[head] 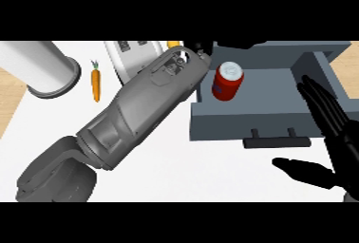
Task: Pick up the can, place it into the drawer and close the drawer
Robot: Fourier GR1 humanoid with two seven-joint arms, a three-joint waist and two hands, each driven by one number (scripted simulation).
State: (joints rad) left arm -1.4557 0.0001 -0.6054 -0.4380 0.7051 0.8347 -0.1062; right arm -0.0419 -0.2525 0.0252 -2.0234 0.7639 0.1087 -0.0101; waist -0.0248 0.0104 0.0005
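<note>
The red can [229, 81] with a white top stands upright inside the open grey drawer [210, 124], near its front left corner. My left forearm runs up from the lower left, and my left hand [199, 48] shows only as black parts at the picture's top, just above and left of the can. Those parts are spread apart and do not touch the can. My right hand [329, 124] is open at the drawer's right side, fingers straight and pointing away, with the thumb [306, 172] below it. The drawer's dark handle [278, 141] faces me.
A carrot [96, 84] lies on the white counter at the left, next to a large white cylinder on a grey base [43, 67]. A white appliance [137, 53] and a small orange item [173, 43] sit behind my left forearm. Wooden floor shows at the far left.
</note>
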